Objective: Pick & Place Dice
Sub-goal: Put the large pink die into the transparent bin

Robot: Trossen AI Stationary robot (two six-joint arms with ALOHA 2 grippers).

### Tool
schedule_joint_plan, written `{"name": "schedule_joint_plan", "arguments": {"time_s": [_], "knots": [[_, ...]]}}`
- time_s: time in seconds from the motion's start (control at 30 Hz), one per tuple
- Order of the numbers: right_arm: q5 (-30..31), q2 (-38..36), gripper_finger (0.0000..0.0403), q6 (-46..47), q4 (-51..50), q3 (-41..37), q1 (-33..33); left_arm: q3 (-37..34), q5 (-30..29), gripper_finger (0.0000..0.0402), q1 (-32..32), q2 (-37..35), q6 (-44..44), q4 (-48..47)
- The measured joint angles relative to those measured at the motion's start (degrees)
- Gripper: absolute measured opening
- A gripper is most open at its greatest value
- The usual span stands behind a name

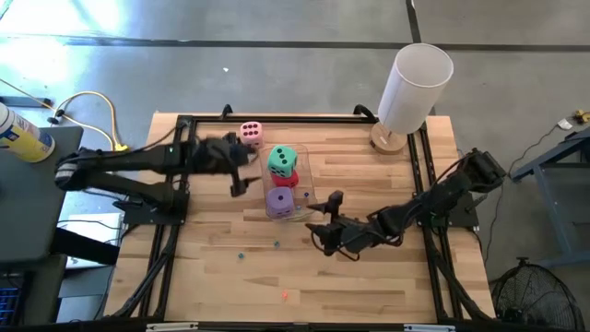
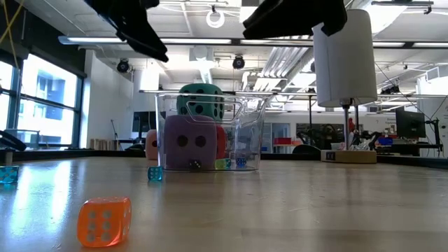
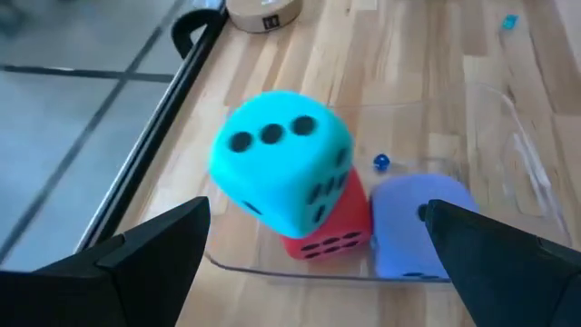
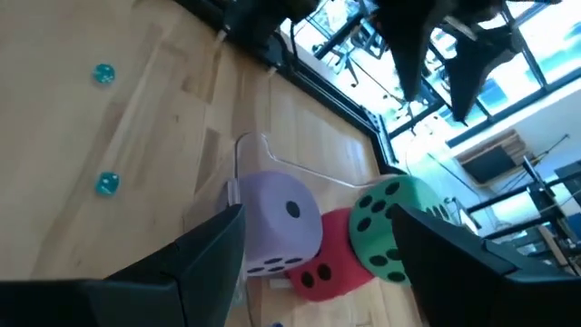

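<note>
A clear plastic container (image 1: 300,189) in mid-table holds three dice. The purple die (image 1: 280,200) sits at its near end. The red die (image 1: 288,176) lies behind it, and the teal-green die (image 1: 282,159) rests tilted on top of the red one (image 3: 329,234). The pink die (image 1: 250,134) stands on the table beyond the container's far left corner. My left gripper (image 1: 241,172) hovers open just left of the container, nothing between its fingers (image 3: 145,259). My right gripper (image 1: 324,215) hovers open right of the container's near end, also with nothing in it (image 4: 318,272).
A white cylinder on a round wooden base (image 1: 412,90) stands at the far right corner. Tiny coloured dice lie on the near half of the table (image 1: 241,256), among them an orange one (image 2: 105,220). Black frame rails (image 1: 166,249) run along the table's edges.
</note>
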Motion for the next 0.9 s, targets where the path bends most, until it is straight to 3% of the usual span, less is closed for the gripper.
{"name": "schedule_joint_plan", "arguments": {"time_s": [0.17, 0.33, 0.47, 0.63, 0.77, 0.9], "knots": [[0.7, 0.1, 0.0270, -1.3, -0.7, 0.0, -0.3, 1.7, 11.0, 0.0400, 13.1, 0.0, 2.4, -2.3], [6.1, -2.4, 0.0270, -6.2, -2.2, -0.1, -0.2, 2.3, 24.8, 0.0400, 27.0, 1.1, 2.1, -3.7], [1.8, -8.1, 0.0270, -4.7, -5.5, 0.0, -0.1, 2.3, 32.8, 0.0400, 34.3, 4.3, 7.4, -3.2], [-9.8, -14.9, 0.0270, 1.8, -13.5, 0.0, -2.0, 4.4, 29.5, 0.0400, 37.8, 11.0, 12.9, -0.7], [-17.5, -16.8, 0.0270, 4.9, -18.1, 0.0, -4.2, 11.0, 24.6, 0.0400, 38.9, 17.5, 12.3, -2.1], [-23.2, -16.5, 0.0270, 6.5, -20.8, 0.0, -6.5, 18.7, 24.4, 0.0400, 39.3, 23.3, 14.6, -7.8]]}}
